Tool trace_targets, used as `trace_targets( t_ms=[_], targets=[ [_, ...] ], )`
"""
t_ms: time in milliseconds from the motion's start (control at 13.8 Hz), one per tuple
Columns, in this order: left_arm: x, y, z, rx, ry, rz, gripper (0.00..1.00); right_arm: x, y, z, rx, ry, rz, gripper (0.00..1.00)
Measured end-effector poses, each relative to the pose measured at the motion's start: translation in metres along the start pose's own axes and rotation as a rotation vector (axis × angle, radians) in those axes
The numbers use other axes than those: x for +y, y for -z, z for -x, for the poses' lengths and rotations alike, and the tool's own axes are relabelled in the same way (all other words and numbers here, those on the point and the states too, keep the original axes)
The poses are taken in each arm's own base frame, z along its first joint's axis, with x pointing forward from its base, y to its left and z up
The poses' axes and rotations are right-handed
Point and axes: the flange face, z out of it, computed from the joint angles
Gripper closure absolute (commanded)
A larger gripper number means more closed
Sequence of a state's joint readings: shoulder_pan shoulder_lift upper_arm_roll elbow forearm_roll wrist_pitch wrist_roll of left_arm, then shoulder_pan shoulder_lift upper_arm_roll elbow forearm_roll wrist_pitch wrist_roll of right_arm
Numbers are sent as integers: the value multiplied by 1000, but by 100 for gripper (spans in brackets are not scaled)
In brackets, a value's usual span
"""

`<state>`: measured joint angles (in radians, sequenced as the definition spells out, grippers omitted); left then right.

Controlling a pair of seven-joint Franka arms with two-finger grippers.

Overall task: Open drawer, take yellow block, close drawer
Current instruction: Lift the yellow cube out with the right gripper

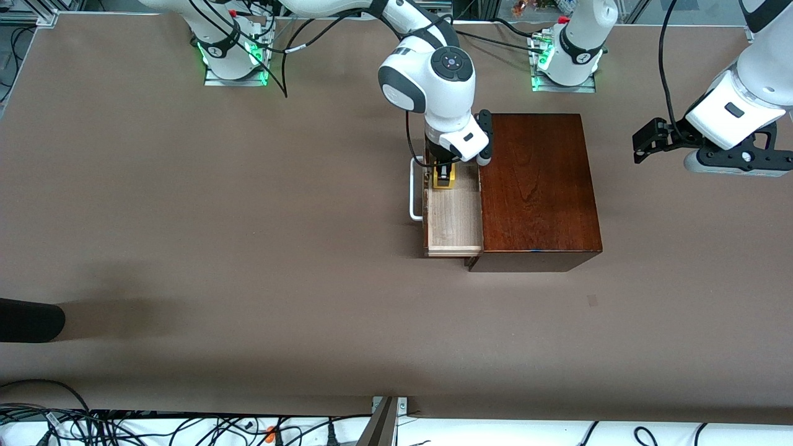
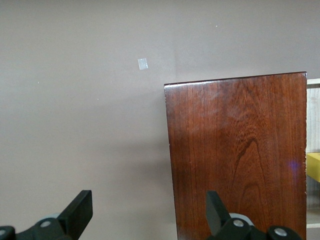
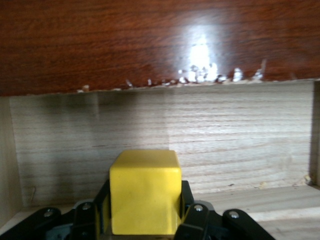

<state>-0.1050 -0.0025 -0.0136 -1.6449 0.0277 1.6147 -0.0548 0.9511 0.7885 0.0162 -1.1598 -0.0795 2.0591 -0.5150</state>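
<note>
The dark reddish-brown box (image 1: 539, 186) stands mid-table, and its drawer (image 1: 455, 217) is pulled out toward the right arm's end, showing its pale interior and white handle (image 1: 414, 192). My right gripper (image 1: 443, 178) reaches down into the drawer's end farther from the front camera and is shut on the yellow block (image 1: 445, 180). In the right wrist view the block (image 3: 145, 192) sits between the black fingers (image 3: 189, 210) in front of the drawer's pale wall (image 3: 225, 130). My left gripper (image 1: 641, 145) waits open and empty over the table beside the box, as the left wrist view (image 2: 148, 210) also shows.
The left wrist view shows the box top (image 2: 235, 150), a sliver of the yellow block (image 2: 314, 167) and a small pale mark (image 2: 143, 63) on the table. A black object (image 1: 31, 320) lies at the table's edge at the right arm's end. Cables (image 1: 124, 427) run along the near edge.
</note>
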Motion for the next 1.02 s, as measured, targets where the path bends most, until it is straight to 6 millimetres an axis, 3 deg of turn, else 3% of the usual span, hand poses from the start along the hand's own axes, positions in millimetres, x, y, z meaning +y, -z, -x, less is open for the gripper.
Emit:
trace_targets(
  t_ms=[145, 290, 508, 653, 799, 1017],
  targets=[
    [0, 0, 0, 0, 0, 0, 0, 12, 24, 4, -1, -26, -12, 100],
    [0, 0, 0, 0, 0, 0, 0, 34, 61, 18, -22, -70, -43, 100],
    [0, 0, 0, 0, -1, 0, 0, 94, 131, 75, -13, -189, -81, 100],
    [1, 0, 0, 0, -2, 0, 0, 146, 174, 141, -17, -296, -84, 100],
    [1, 0, 0, 0, -2, 0, 0, 197, 204, 222, -33, -420, -90, 100],
    [1, 0, 0, 0, -3, 0, 0, 264, 225, 358, -19, -615, -109, 100]
  ],
)
